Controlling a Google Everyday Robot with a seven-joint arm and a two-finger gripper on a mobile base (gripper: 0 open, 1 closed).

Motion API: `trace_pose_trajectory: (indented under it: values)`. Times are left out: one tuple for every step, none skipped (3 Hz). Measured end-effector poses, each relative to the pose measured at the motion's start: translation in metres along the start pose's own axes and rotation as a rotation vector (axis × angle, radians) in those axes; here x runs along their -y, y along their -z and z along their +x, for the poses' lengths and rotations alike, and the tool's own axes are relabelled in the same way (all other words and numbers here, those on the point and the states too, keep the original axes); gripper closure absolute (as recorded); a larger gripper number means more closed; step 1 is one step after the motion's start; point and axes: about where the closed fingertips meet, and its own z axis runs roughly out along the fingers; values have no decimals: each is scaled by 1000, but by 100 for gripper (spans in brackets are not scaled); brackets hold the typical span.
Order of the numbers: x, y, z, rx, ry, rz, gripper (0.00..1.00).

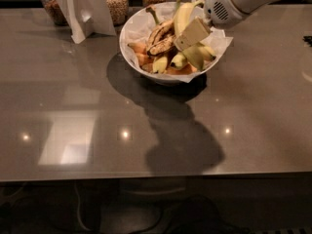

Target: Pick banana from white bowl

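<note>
While three jars (116,4) stand behind, jaws over one white bowl (130,56) pinch one banana (183,16)

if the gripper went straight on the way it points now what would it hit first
Probably the brown-spotted bananas, just past its tip: the gripper, over the white bowl, points down and left into the fruit. The banana lies beside it, not ahead. Depth is unclear.

One bowl (130,57), several bananas, three jars (116,3), one gripper (193,34) over the bowl.
</note>
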Motion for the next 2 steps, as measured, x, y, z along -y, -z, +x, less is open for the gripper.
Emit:
trace_pose_trajectory:
  values:
    - [-1,-14,5,-19,-45,-21,49]
    - [0,-28,6,-36,-71,-43,44]
